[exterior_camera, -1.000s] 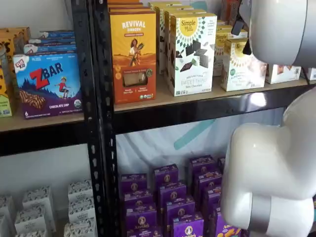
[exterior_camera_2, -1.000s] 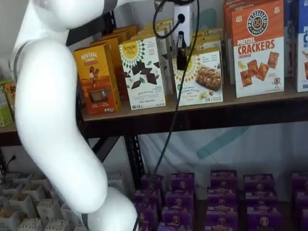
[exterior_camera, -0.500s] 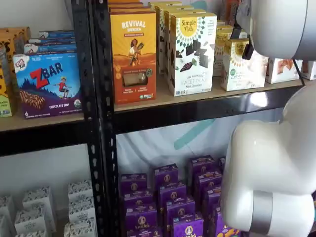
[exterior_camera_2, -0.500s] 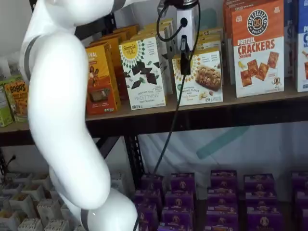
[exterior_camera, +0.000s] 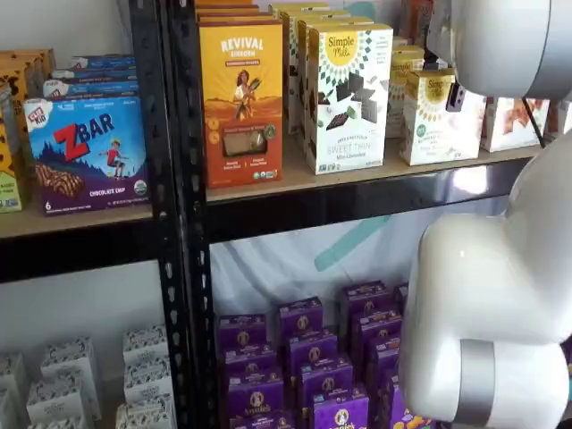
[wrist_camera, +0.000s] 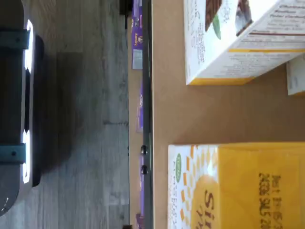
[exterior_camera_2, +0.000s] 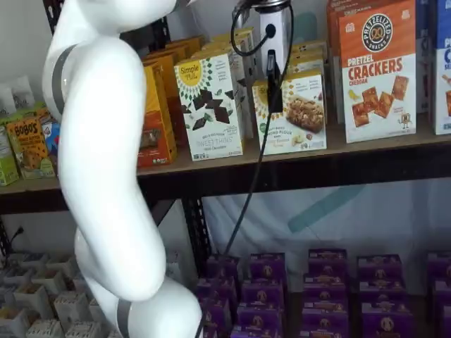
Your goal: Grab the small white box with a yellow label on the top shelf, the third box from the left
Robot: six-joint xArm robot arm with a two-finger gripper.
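Note:
The small white box [exterior_camera_2: 301, 113] with a yellow sunburst stands on the top shelf [exterior_camera_2: 366, 146]; it shows in both shelf views [exterior_camera: 436, 118]. My gripper [exterior_camera_2: 274, 104] hangs in front of the box's left part, white body above and one black finger side-on, and it is open. In a shelf view only a black finger [exterior_camera: 455, 96] shows under the white arm. The wrist view shows the box's yellow top [wrist_camera: 248, 186] on the tan board [wrist_camera: 200, 114] behind the black rail [wrist_camera: 147, 95].
A taller white Simple Mills box [exterior_camera_2: 210, 105] with chocolate squares stands left of the small box, then an orange Revival box [exterior_camera: 241, 89]. A pretzel cracker box [exterior_camera_2: 377, 70] stands to the right. Purple boxes [exterior_camera_2: 324, 282] fill the lower shelf. A cable [exterior_camera_2: 250, 176] hangs down.
The arm has swung a little right in one shelf view. The gripper has shifted a little right and lower in front of the small white box.

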